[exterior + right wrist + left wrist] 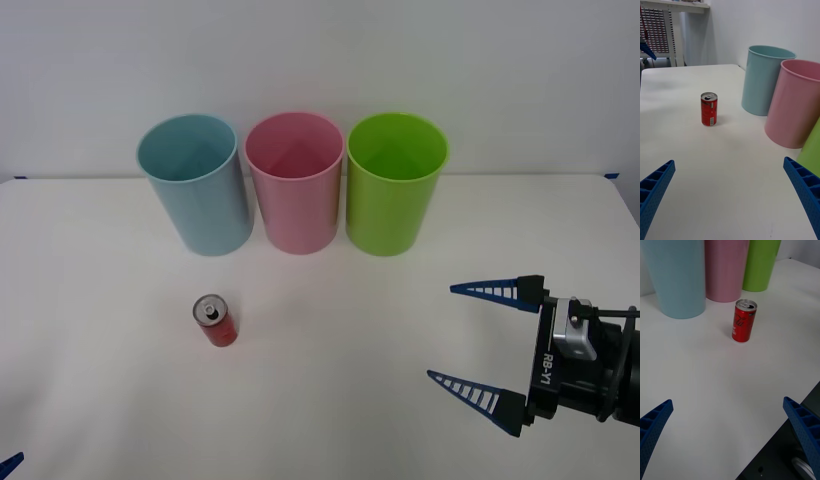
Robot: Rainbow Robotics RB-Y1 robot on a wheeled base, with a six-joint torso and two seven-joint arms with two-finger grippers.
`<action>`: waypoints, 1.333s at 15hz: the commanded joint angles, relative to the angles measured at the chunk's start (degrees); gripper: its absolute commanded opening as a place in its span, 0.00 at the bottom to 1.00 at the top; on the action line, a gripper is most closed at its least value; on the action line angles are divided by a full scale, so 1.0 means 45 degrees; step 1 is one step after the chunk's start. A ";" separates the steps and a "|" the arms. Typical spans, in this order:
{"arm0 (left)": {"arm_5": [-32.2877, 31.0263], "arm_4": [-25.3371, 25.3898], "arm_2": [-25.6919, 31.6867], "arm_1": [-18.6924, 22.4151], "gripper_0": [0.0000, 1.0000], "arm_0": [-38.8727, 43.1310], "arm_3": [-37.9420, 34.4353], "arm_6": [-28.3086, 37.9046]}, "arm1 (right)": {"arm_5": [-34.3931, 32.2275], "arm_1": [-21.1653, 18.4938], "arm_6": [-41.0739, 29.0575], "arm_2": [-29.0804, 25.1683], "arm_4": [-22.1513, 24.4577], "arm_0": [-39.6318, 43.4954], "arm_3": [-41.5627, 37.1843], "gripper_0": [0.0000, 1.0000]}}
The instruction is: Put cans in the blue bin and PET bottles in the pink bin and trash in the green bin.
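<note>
Front view first: the right arm reaches in low from the right edge of the white table (330,400), wrist level, its gripper (481,340) pointing left across the tabletop. The two blue ribbed fingers (492,290) stand wide apart, holding nothing and touching nothing. The left gripper (730,427) sits back near the table's front-left corner; from its wrist camera its fingers are also spread wide and empty, aimed over the table toward the can.

The can (215,320) stands upright on the table, red with a silver top, well to the left of the right gripper and nearer than the bins. It is apart from both grippers and from every bin.

Three bins stand upright in a row at the back of the table: blue bin (196,190) on the left, pink bin (295,185) in the middle, green bin (394,190) on the right, sides nearly touching. The can sits in front of the blue bin.
</note>
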 commanded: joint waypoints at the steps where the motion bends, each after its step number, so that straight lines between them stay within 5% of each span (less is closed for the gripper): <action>1: 0.0000 0.0000 0.0000 0.0000 1.00 0.0000 0.0000 -0.0001 | 0.0000 0.0000 0.0000 0.0000 0.0000 0.0000 0.0000 1.00; 20: -0.0371 0.0468 0.0274 -0.0508 1.00 0.0332 0.0312 -0.0919 | 0.0000 0.0000 0.0000 0.0000 0.0000 0.0000 0.0000 1.00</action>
